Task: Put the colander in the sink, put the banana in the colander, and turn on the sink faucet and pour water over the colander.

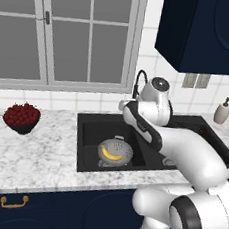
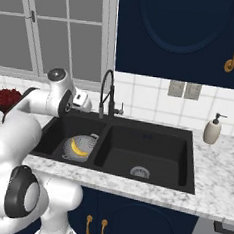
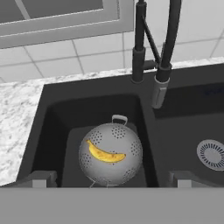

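Observation:
The silver colander [image 3: 124, 168] stands upright in the left basin of the black sink [image 3: 48, 127], with the yellow banana [image 3: 105, 154] lying inside it. From the base views, the colander [image 1: 116, 149] [image 2: 86, 142] and banana [image 1: 111, 156] [image 2: 76, 148] sit in the same basin. My gripper [image 3: 111, 181] hovers open above the colander with nothing between its fingers. The black sink faucet [image 3: 140, 43] [image 1: 139, 81] [image 2: 107, 93] rises behind the sink. Its spray head [image 3: 159, 92] hangs over the divider between the basins.
A dark bowl of red fruit [image 1: 21, 117] sits on the marble counter to the left. A beige soap dispenser [image 2: 212, 130] stands at the right. The right basin holds a steel drain [image 2: 140, 171]. A navy wall cabinet [image 1: 206, 31] hangs above, beside the window.

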Available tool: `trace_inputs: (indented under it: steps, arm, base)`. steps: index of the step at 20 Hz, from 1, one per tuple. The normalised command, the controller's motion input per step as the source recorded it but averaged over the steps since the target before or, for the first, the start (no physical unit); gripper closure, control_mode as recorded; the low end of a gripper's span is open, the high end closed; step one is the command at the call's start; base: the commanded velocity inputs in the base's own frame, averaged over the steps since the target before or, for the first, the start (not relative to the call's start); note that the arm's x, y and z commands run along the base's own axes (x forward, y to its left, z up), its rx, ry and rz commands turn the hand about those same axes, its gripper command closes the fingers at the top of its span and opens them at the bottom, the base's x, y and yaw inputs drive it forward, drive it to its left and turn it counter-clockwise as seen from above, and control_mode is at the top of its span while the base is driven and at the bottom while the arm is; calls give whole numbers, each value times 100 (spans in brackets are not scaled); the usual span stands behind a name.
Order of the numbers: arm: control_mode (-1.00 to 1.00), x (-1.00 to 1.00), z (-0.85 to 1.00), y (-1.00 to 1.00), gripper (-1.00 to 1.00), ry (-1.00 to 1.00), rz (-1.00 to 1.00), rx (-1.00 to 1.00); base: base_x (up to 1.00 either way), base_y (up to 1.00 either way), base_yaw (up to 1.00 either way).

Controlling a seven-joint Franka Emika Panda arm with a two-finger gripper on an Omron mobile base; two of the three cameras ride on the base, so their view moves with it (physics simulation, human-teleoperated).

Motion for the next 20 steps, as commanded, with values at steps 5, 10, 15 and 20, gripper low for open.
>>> trace_inputs:
  steps: [5, 10, 15, 20]
  arm:
    - [-100, 0, 65, -15, -100, 2, 0, 0]
    - [-100, 18, 32, -29, -100, 5, 0, 0]
    - [-100, 30, 13, -28, -100, 8, 0, 0]
    - [-100, 39, 0, -26, -100, 1, 0, 0]
  base:
    - [0, 0, 0]
    - [0, 0, 0]
    - [0, 0, 0]
    - [0, 0, 0]
